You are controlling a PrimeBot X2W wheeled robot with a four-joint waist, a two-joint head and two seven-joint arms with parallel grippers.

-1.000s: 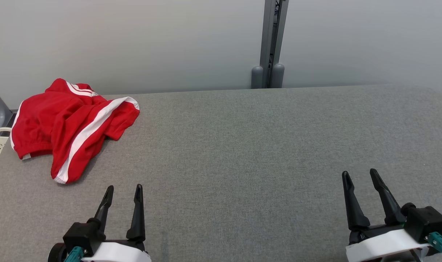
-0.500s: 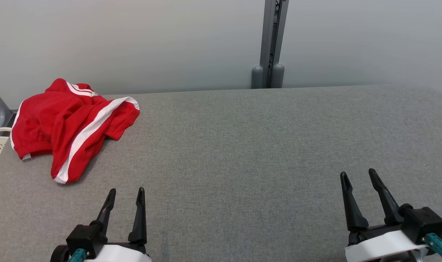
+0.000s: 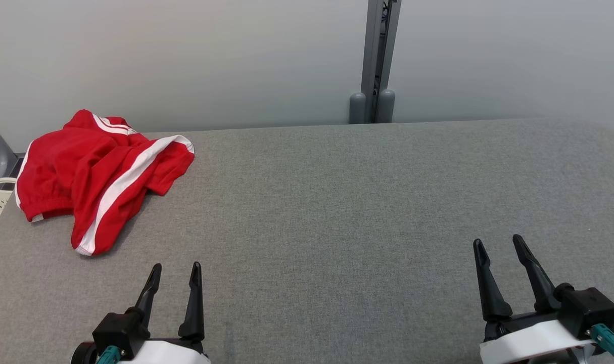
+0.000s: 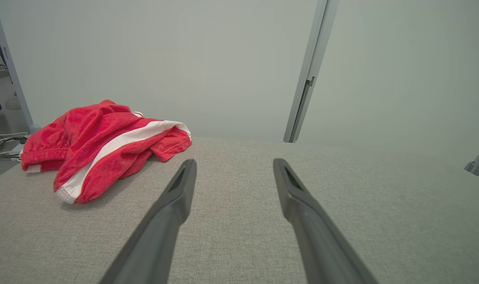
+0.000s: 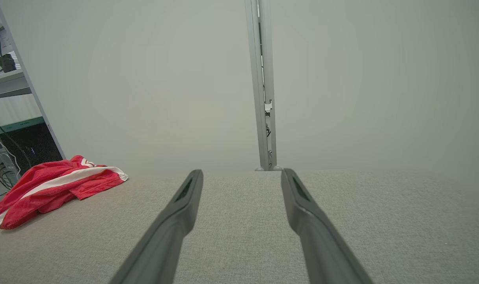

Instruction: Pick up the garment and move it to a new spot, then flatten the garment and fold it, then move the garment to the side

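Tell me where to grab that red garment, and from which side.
Probably the raised, bunched ridge along the white stripe of the red garment. It lies crumpled at the far left of the table, so the left gripper, nearer and with jaws open, could come down from above on the near side, where folds stand up.

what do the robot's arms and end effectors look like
Left end effector and right end effector match: two long, tapered black fingers on a blocky black base, a white wrist shell behind it, and a teal cable fitting at the side.
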